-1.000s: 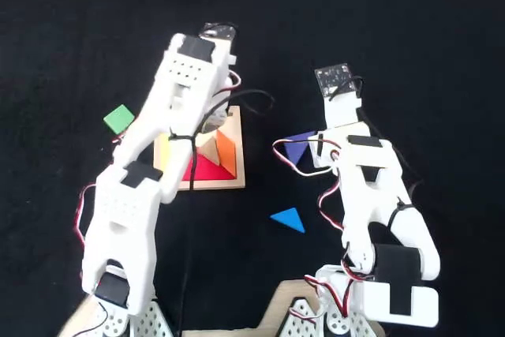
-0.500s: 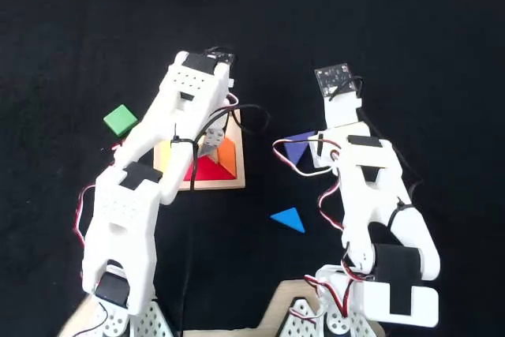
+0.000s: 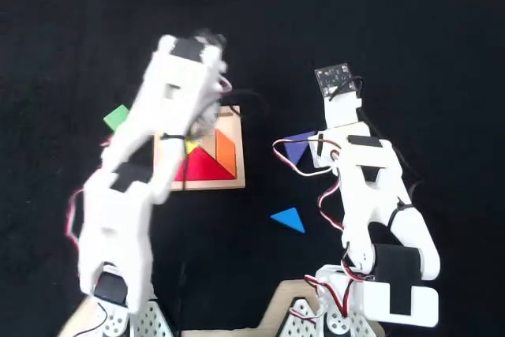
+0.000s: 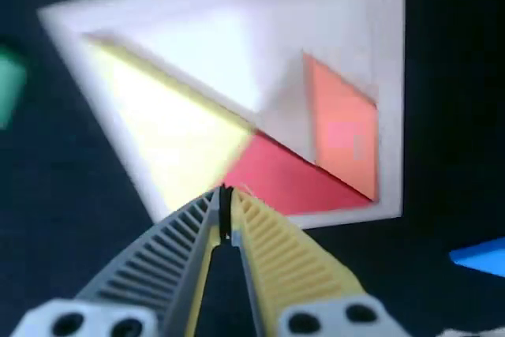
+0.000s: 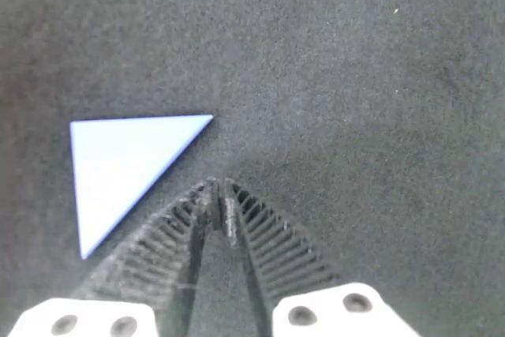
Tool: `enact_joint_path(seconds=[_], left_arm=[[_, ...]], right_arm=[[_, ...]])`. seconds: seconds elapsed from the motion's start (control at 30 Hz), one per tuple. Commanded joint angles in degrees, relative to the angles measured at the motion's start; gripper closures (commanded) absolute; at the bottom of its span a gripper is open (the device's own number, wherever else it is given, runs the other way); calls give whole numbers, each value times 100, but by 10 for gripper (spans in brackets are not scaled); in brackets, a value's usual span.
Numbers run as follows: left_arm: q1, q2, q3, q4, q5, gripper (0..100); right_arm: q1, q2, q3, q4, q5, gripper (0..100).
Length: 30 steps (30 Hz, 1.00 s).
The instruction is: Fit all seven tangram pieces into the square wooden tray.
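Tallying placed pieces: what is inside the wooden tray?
Inside the tray: yellow triangle, red triangle, orange piece, and bare wood. Overhead, the left arm covers its left part.

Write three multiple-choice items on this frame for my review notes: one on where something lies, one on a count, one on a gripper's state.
1. Where is the green piece relative to the wooden tray?
A) inside it
B) on the black table beside it
C) leaning on its rim

2. In the high view, how many pieces show on the table outside the tray?
A) one
B) three
C) five

3. How is the left gripper?
A) wide open
B) shut on the green piece
C) shut, holding nothing

Answers:
1 B: the green piece sits on the table, apart from the tray.
2 B: the green piece, the purple triangle and the blue triangle.
3 C: the left wrist view shows its fingers pressed together and empty, over the tray.
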Motion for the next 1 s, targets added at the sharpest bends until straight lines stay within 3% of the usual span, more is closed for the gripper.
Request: enact_joint_path(seconds=[0.0,0.13,0.27,0.4,0.5,0.6,0.8,0.97], left_arm=[[-1349,-1152,-549,26,-985,967],[-2334,-1187,-541,-114,-1952,966],[-2554,-914,-233,-396,-1398,842],[-2598,-396,13,-1266,-1503,744],[-2862,132,22,-2251,-2919,744],[-2967,554,-40,-2356,-4123,741],[-2967,1222,-558,-2567,-4571,739],[-2791,1679,-1024,-2013,-5389,741]], right_arm=[[-97,-4,-13,-97,0,987],[-105,-4,-13,-97,0,987],[-114,-4,-13,-97,0,987],[-114,-4,-13,-97,0,987],[-105,-4,-13,-97,0,987],[-105,-4,-13,-97,0,987],[-105,-4,-13,-97,0,987],[-105,-4,-13,-97,0,987]])
